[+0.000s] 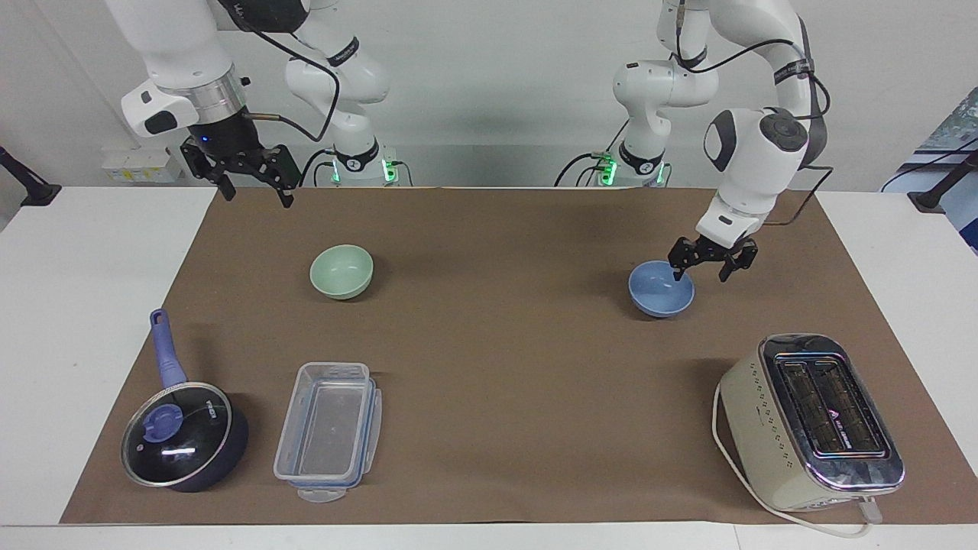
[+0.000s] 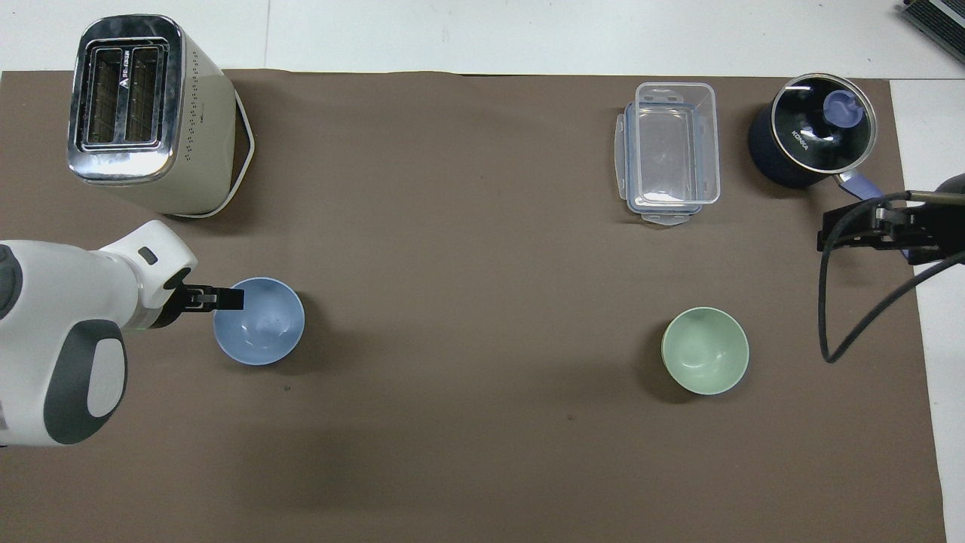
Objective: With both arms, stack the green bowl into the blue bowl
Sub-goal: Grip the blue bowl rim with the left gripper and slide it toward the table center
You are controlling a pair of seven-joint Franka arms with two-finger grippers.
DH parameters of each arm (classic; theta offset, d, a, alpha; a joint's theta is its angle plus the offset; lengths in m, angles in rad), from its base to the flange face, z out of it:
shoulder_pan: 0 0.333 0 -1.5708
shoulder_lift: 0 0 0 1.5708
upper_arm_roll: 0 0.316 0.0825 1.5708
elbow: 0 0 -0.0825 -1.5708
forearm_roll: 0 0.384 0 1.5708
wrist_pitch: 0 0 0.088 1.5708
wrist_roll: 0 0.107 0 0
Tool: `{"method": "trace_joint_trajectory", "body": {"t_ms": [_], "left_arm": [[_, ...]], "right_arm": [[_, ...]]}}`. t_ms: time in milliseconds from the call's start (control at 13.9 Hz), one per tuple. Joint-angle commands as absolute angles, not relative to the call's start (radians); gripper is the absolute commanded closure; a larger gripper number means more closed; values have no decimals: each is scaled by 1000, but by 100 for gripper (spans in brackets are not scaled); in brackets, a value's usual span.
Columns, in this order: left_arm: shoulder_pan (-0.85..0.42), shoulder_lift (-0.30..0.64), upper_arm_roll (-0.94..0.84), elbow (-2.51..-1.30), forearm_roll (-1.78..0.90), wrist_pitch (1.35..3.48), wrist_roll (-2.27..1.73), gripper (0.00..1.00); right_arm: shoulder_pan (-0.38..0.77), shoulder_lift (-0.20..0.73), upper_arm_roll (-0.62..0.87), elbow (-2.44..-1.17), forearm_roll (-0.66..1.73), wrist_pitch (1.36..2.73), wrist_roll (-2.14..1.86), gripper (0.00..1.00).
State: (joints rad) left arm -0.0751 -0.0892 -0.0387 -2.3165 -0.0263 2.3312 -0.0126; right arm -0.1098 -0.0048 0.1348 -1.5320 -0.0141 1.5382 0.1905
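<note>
The blue bowl (image 1: pixel 657 299) (image 2: pixel 264 329) stands upright on the brown mat toward the left arm's end. My left gripper (image 1: pixel 699 275) (image 2: pixel 226 299) is open and above its rim, with one finger over the bowl and the other outside; nothing is gripped. The green bowl (image 1: pixel 341 271) (image 2: pixel 706 350) sits upright and alone toward the right arm's end. My right gripper (image 1: pixel 258 197) (image 2: pixel 833 228) hangs open and empty in the air over the mat's edge at that end, well away from the green bowl.
A cream toaster (image 1: pixel 810 420) (image 2: pixel 143 113) stands farther from the robots than the blue bowl. A clear plastic container (image 1: pixel 328 431) (image 2: pixel 669 151) and a lidded dark pan (image 1: pixel 183 435) (image 2: pixel 814 132) with a blue handle lie farther out than the green bowl.
</note>
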Motion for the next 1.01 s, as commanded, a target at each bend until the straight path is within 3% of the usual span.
{"method": "trace_joint_trajectory", "body": {"t_ms": [0,361,433,505,577,938], "left_arm": [[-92,-81,-26,-2385,-35,2434,-2,0],[-95,-14,-26,-2439,-35,2551,-3,0],[-95,-8,-26,-2451,-35,2574,-8,15],[-94,-9,-26,-2451,-35,2569,-6,76],[-95,-8,-26,-2450,-35,2569,-5,100],[-94,-20,-26,-2430,-35,2566,-3,100]], "right_arm": [[-111,-3,140,-1522,-11,1500,203,0],[-110,-5,143,-1525,-9,1502,199,0],[-110,-3,143,-1525,-9,1502,199,0],[-110,-3,143,-1525,-9,1502,201,0],[-112,-3,141,-1525,-9,1503,201,0],[-115,-5,141,-1525,-9,1505,199,0]]}}
